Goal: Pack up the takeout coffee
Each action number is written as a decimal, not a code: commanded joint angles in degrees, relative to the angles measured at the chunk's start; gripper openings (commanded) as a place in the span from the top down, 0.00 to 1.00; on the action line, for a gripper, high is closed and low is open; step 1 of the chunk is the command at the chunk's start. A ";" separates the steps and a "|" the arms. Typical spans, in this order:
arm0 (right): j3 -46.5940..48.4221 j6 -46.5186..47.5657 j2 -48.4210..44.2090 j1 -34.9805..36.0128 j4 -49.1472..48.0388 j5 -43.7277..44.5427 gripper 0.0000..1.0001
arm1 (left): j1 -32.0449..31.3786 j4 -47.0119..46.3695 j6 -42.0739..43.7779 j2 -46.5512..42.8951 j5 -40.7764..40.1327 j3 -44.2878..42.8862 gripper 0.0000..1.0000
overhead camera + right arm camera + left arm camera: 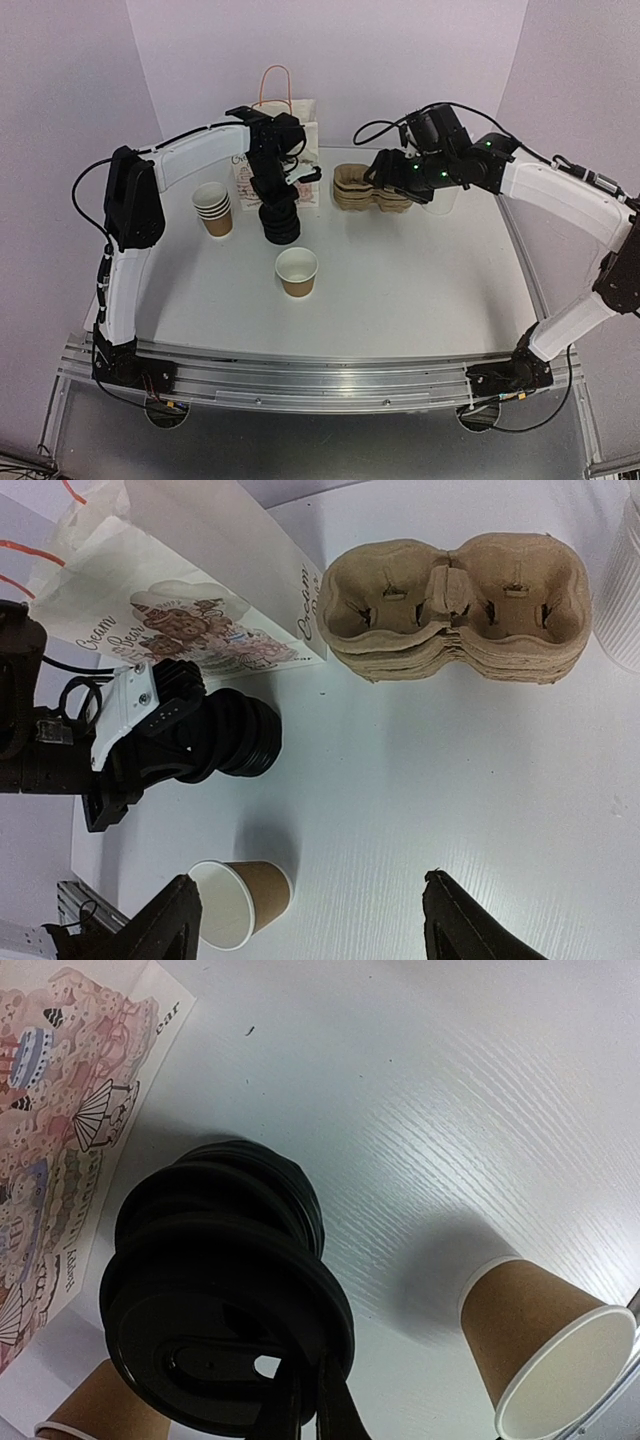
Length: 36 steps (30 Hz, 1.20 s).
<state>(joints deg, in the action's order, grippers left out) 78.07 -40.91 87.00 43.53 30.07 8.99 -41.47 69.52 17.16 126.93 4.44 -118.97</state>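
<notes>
Lid pickup: left end effector clamped on the top lid of the black lid stack, right end effector spread wide; next, likely lift it onto the lone cup

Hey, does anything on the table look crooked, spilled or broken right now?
Only the stack of black lids: its upper lids sit offset from the lower ones, so it looks lopsided, with the left pincer shut on the rim of the top lid. The lone cup stands upright and empty; nothing is spilled.
</notes>
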 commanded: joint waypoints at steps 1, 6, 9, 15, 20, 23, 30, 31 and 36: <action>2.78 0.43 0.01 -0.01 -0.01 -0.21 0.28 | -0.10 3.78 2.20 -3.68 2.96 -3.69 1.00; 2.82 -0.42 0.16 -0.02 0.10 -0.10 0.28 | -0.65 8.12 4.90 -6.08 6.26 -5.63 1.00; 2.47 -1.07 -0.05 -0.02 0.17 -0.12 0.28 | -2.25 10.29 7.10 -8.94 9.35 -3.70 1.00; 1.36 -2.23 -0.90 -0.01 0.14 -0.33 0.28 | -6.63 12.34 10.40 -15.95 13.10 3.79 1.00; 0.57 -3.72 -0.50 0.05 0.18 -2.24 0.28 | -13.16 12.19 13.49 -20.74 12.38 10.49 1.00; -0.10 -4.95 -0.20 0.08 0.13 -3.14 0.29 | -17.81 9.95 14.06 -22.81 9.64 14.52 1.00; -0.42 -6.86 1.34 0.20 0.13 -4.79 0.29 | -21.35 2.73 13.97 -22.25 2.57 18.54 1.00; -0.35 -6.99 1.55 0.34 0.10 -4.93 0.29 | -21.36 2.47 13.90 -21.51 1.10 18.09 1.00; -0.46 -7.21 2.00 1.46 0.04 -4.44 0.29 | -21.37 -0.43 13.79 -20.88 -1.69 19.01 1.00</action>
<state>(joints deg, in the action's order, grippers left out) 77.69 -46.99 88.28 43.93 30.06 4.98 -63.05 73.14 30.20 105.93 6.65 -100.05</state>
